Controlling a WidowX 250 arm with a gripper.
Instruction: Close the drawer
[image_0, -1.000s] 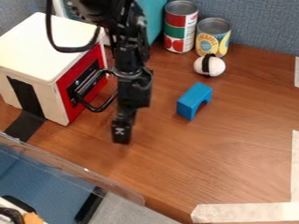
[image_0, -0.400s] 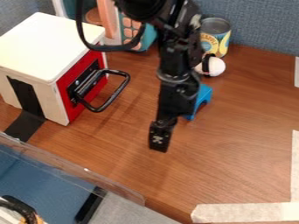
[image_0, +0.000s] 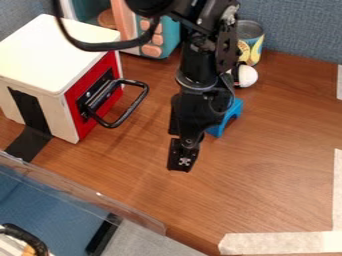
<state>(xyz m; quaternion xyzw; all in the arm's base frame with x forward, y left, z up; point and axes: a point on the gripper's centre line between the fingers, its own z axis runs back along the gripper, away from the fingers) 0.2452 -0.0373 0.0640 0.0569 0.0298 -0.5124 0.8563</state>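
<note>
no text reads clearly, though the label (image_0: 255, 51) on the can (image_0: 250, 31) seems to bear partly hidden lettering (image_0: 246, 44).

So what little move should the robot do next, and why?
Probably lift the gripper up and away: the drawer's red front looks flush with the box, so it seems shut, and the gripper hangs clear of the black handle.

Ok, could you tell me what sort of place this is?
Probably a robot lab's play table: robot gripper, wooden drawer box taped down, toy-like teal appliance, fabric partition behind.
</note>
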